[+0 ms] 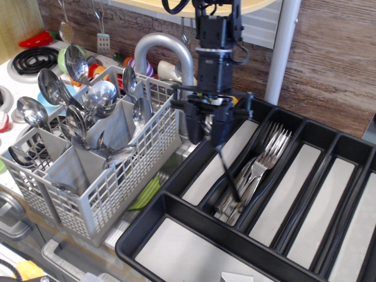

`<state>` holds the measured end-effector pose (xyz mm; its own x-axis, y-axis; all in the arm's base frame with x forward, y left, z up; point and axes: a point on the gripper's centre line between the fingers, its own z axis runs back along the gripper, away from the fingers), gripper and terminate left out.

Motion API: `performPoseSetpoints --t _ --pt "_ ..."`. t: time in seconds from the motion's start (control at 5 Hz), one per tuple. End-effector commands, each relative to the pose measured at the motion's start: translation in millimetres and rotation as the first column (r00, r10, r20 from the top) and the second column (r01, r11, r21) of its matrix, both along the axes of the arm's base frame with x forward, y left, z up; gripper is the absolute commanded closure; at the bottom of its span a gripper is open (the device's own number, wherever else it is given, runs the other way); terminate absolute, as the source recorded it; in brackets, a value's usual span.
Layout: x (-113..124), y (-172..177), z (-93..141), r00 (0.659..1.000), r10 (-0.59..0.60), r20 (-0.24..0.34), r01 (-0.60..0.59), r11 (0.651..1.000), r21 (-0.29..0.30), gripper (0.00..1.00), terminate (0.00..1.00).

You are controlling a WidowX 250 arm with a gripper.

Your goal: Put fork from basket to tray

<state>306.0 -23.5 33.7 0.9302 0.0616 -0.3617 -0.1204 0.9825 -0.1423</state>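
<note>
The gripper (208, 130) hangs from a black arm over the far-left part of the tray (176, 205), its two dark fingers (195, 126) pointing down and closed on the upper end of the fork (228, 171). The fork slants down and to the right from the gripper, its lower end reaching into the second long compartment, where a pile of other forks (258, 167) lies (whether it touches them cannot be told). The tray sits at an angle on the surface, its compartments showing pale bottoms. Just left of it stands the basket (126, 176), grey and latticed, with many spoons (76, 111) upright in its compartments. Between basket and tray rises a curved metal faucet (170, 59). Behind runs a wood-grain wall (329, 64), with a white vertical post (281, 53) beside the arm. At far left are a black coil burner (29, 59) and bright plastic dishes (138, 66).
</note>
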Motion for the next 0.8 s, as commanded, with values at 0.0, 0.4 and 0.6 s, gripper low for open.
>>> performPoseSetpoints --t 0.0,0.4,0.6 --pt "11.4 -6.8 13.0 0.992 0.016 0.127 -0.016 1.0 -0.002 0.0 0.0" --pt "11.4 -6.8 13.0 0.992 0.016 0.127 -0.016 1.0 -0.002 0.0 0.0" --pt "11.4 -6.8 13.0 0.992 0.016 0.127 -0.016 1.0 -0.002 0.0 1.0"
